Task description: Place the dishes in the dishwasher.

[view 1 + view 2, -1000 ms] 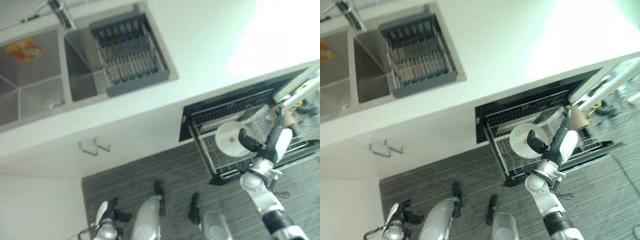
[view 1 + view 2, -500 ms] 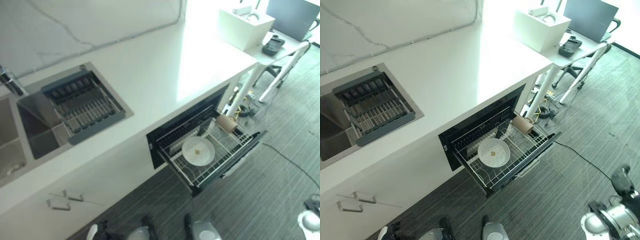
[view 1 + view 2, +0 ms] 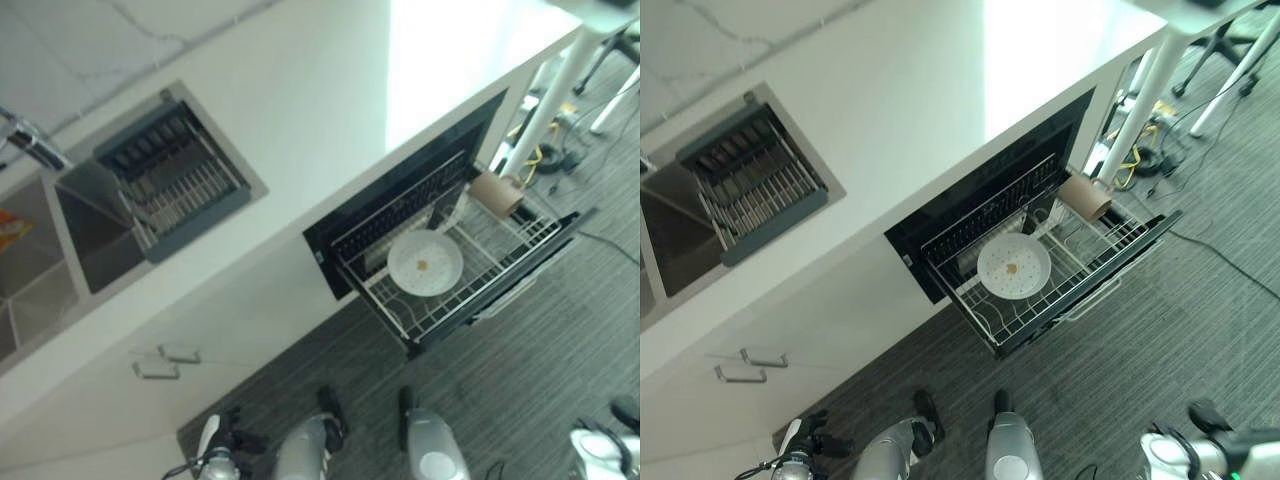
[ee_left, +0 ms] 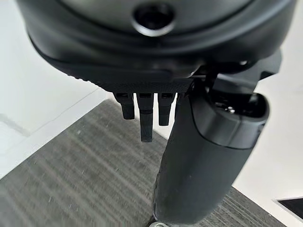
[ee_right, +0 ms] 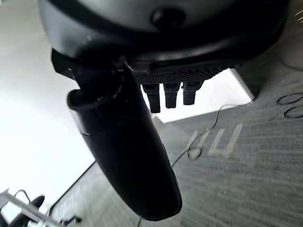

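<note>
we see the white plate (image 3: 1013,267) lying flat in the middle of the pulled-out dishwasher rack (image 3: 1095,262), brown cup (image 3: 1084,196) at its far corner, so our left hand (image 4: 142,113) and right hand (image 5: 170,92) hang empty, fingers straight and relaxed.

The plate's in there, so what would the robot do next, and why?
Probably reach the right hand to the pulled-out rack and push it in: the plate and cup already sit in it, and the left hand is open and empty too.
</note>
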